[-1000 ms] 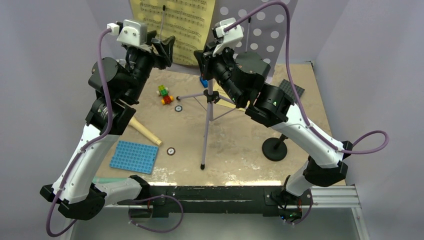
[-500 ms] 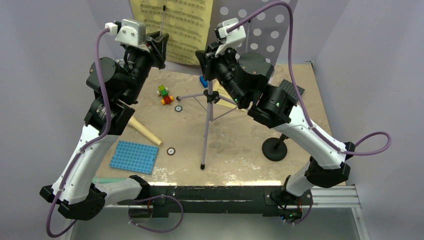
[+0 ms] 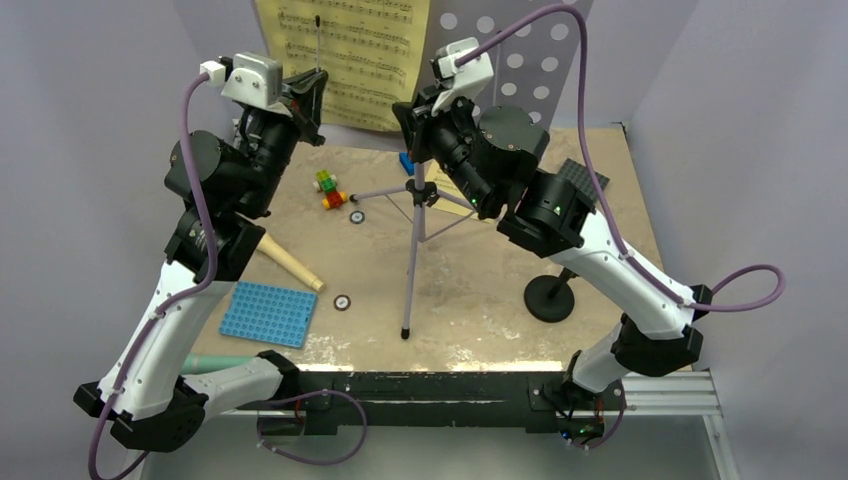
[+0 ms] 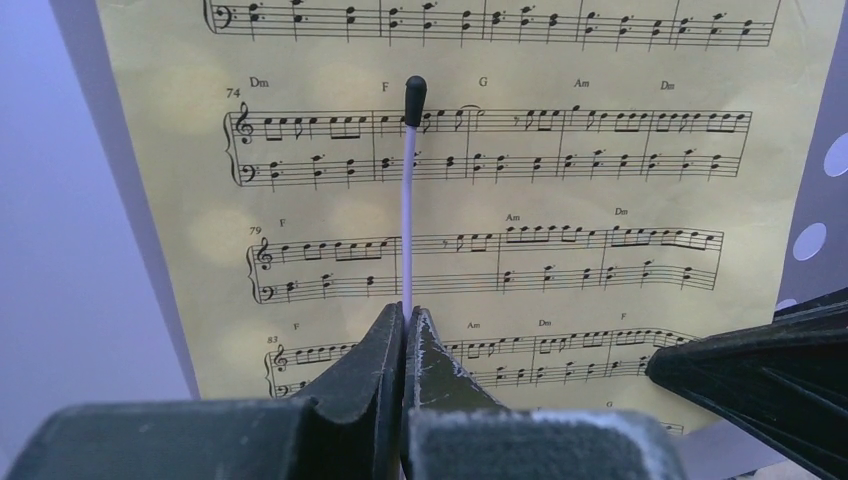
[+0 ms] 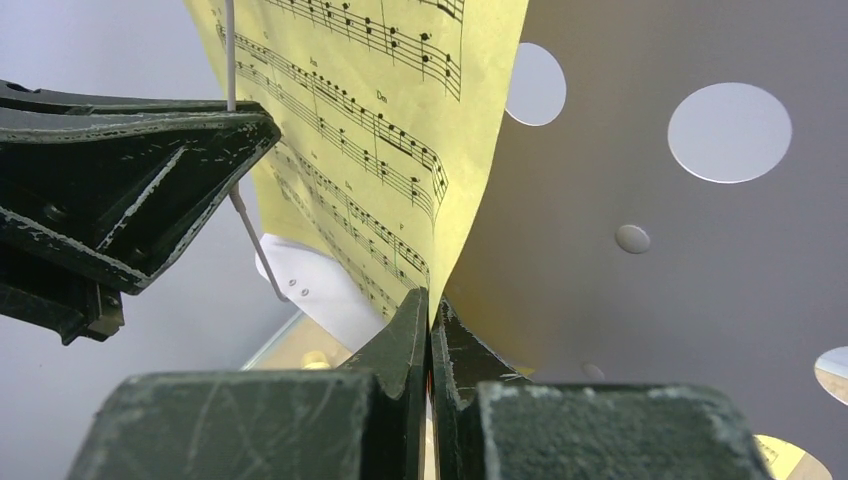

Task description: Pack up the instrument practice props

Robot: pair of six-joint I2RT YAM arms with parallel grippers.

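The yellow sheet-music pages [image 3: 340, 60] lean on the pale lilac perforated desk [image 3: 530, 50] of the tripod music stand [image 3: 418, 230]. My left gripper [image 4: 407, 312] is shut on the stand's thin white page-holder wire [image 4: 407, 200], whose black tip stands in front of the pages [image 4: 560, 200]. My right gripper [image 5: 431, 300] is shut on the right edge of the pages [image 5: 400, 100], with the desk [image 5: 650, 250] behind it. The black round-base mic stand [image 3: 551, 297] stands at the right. The cream microphone [image 3: 290, 265] lies partly under the left arm.
A blue baseplate [image 3: 268, 313] lies at the front left and a grey one [image 3: 585, 180] at the back right. Small colourful bricks [image 3: 328, 190] and two small round discs [image 3: 357, 216] lie near the tripod legs. Walls close in on three sides.
The left gripper has shut on the page-holder wire and shifted slightly left and up, taking the wire's tip left with it. The right gripper has stayed shut on the pages.
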